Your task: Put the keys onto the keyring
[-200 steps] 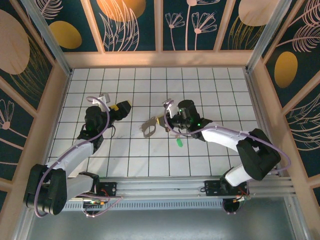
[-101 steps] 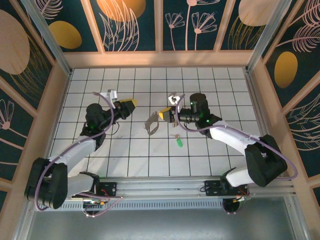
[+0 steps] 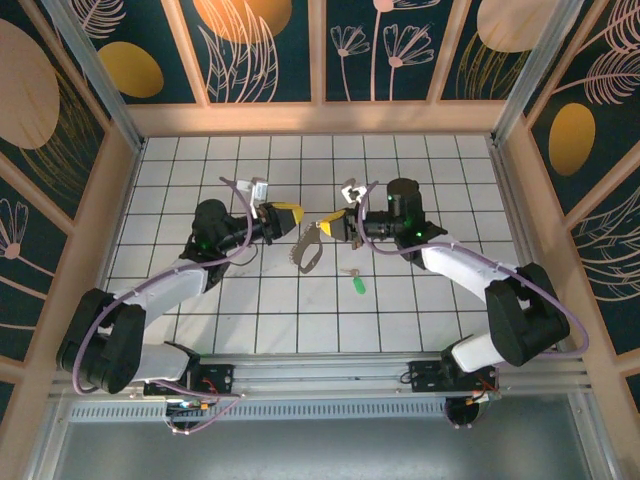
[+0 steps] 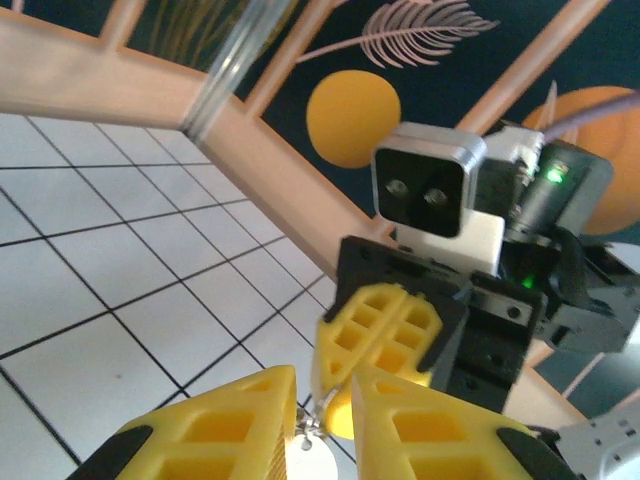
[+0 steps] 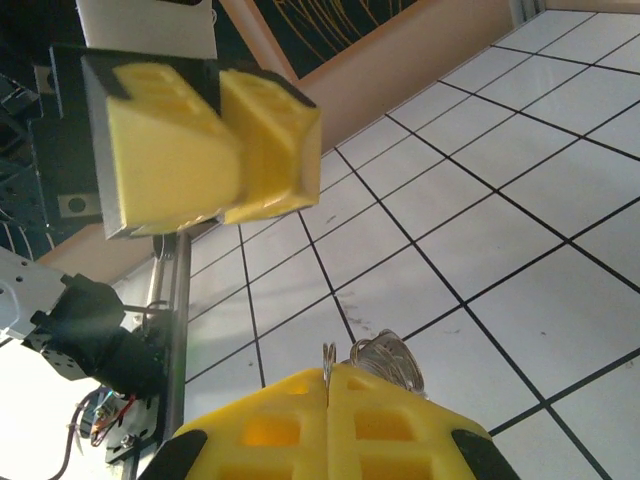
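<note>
Left gripper (image 3: 295,215) swung in to the keyring (image 3: 308,250), jaws a slit, grip unclear; right gripper (image 3: 324,228) pinches the ring; keys (image 3: 357,284) lie nearside, closer to the right arm.

My left gripper (image 3: 297,215) and right gripper (image 3: 323,228) have yellow fingers on black mounts. The keyring (image 3: 308,250) is pale silver, and the key (image 3: 358,286) has a bright green head. The bench (image 3: 420,160) is white with a dark grid. The walls (image 3: 270,60) are dark teal with orange discs and pale leaves.
</note>
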You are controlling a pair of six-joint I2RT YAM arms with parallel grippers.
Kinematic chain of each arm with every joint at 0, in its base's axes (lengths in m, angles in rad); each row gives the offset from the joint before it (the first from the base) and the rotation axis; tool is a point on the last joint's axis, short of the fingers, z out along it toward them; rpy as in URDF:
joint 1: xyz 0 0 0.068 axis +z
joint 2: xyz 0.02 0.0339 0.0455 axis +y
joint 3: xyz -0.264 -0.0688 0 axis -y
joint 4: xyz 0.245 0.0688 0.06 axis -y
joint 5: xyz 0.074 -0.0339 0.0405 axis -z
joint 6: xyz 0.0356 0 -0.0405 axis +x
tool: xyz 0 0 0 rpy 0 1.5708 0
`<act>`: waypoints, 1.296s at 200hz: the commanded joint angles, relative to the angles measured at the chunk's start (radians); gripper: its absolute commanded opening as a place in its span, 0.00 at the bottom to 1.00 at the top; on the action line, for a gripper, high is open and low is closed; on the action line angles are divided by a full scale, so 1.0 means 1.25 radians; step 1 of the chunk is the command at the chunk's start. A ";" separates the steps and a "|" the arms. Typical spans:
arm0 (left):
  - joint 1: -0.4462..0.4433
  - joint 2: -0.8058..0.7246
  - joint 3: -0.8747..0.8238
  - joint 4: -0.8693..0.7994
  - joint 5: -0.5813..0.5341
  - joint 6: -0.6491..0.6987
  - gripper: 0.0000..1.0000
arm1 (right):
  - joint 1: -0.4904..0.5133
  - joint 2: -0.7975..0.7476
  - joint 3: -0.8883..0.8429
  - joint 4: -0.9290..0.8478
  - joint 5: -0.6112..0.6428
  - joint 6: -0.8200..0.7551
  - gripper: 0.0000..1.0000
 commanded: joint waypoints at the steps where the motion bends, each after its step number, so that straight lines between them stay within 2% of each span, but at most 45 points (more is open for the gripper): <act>1: -0.011 0.003 0.018 0.044 0.041 0.026 0.23 | -0.012 0.008 0.026 0.053 -0.062 0.015 0.00; 118: -0.050 0.065 0.055 0.005 0.060 0.069 0.29 | -0.013 0.026 0.023 0.069 -0.079 0.029 0.00; 210: -0.054 0.086 0.057 -0.020 0.055 0.098 0.33 | -0.013 0.025 0.014 0.075 -0.088 0.032 0.00; 259: -0.054 0.099 0.058 -0.028 0.047 0.108 0.39 | -0.011 0.025 0.016 0.073 -0.090 0.032 0.00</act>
